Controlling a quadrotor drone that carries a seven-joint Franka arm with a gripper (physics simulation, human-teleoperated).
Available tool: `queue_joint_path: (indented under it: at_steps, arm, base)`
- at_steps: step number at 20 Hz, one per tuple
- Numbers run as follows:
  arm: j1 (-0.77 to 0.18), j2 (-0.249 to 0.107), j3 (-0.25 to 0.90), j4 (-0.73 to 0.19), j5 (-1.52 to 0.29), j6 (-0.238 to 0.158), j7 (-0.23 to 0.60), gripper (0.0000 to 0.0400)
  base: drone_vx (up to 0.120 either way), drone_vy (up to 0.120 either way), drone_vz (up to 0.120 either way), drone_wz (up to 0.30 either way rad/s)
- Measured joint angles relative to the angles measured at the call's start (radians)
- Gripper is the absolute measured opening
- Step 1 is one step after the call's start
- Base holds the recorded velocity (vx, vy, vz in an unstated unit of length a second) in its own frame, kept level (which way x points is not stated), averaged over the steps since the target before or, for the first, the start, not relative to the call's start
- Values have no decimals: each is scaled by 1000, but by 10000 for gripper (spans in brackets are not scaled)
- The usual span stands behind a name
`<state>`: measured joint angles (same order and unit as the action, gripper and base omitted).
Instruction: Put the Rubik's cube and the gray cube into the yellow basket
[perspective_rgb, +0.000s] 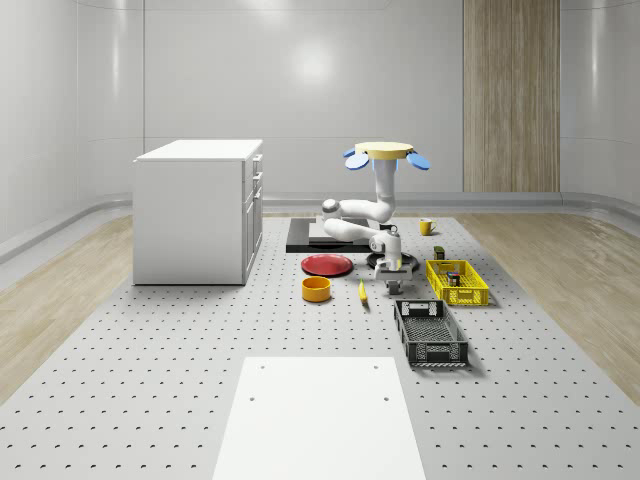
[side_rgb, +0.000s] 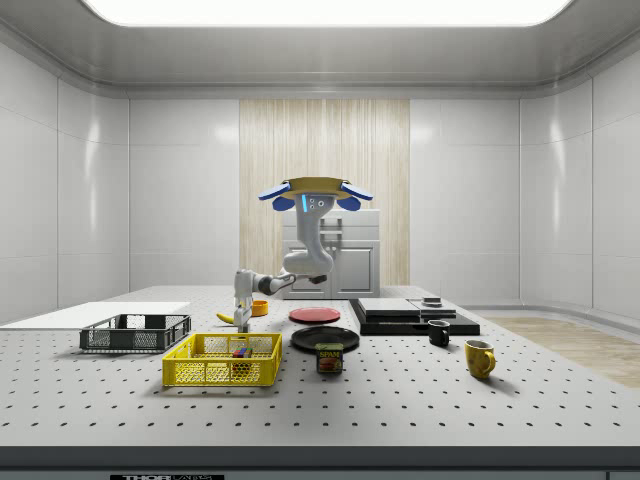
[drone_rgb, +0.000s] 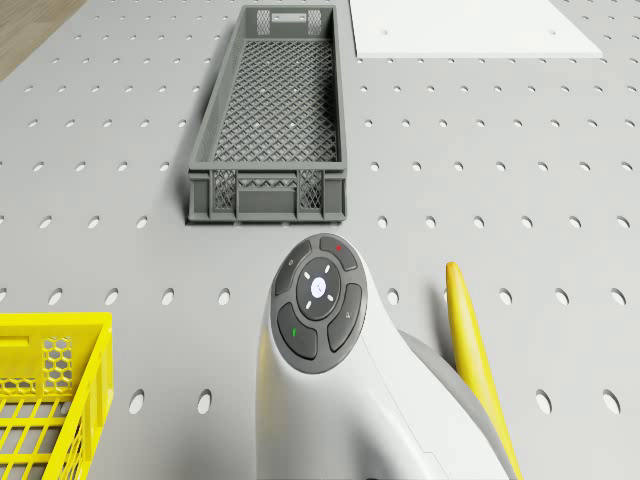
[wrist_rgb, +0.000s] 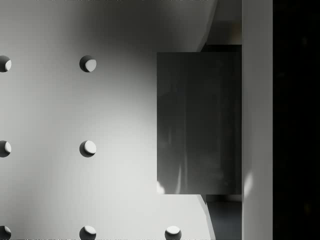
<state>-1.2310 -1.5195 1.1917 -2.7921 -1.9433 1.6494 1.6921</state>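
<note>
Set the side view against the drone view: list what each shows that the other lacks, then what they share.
Side view, not drone view: the drone hovering over the table, cabinet, red plate, black plate, can, black mug, yellow mug, and the Rubik's cube inside the yellow basket.
Drone view, not side view: the button panel on the arm's wrist and the gray basket's mesh floor.
Both: yellow basket, gray basket, banana, white board, and the arm, its gripper low beside the banana.
</note>
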Motion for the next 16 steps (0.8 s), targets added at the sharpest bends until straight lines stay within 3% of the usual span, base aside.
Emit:
queue_joint_path:
  at_steps: [4,12,16]
  arm:
    - [8,1,38,-13,35,-17,0,251]
    - [19,-1,117,-34,110,-46,1,250]
    - [20,-3,131,-37,123,-48,2,250]
  base:
    - [0,0,0,0]
    - [0,0,120,0]
    - [110,30,40,0]
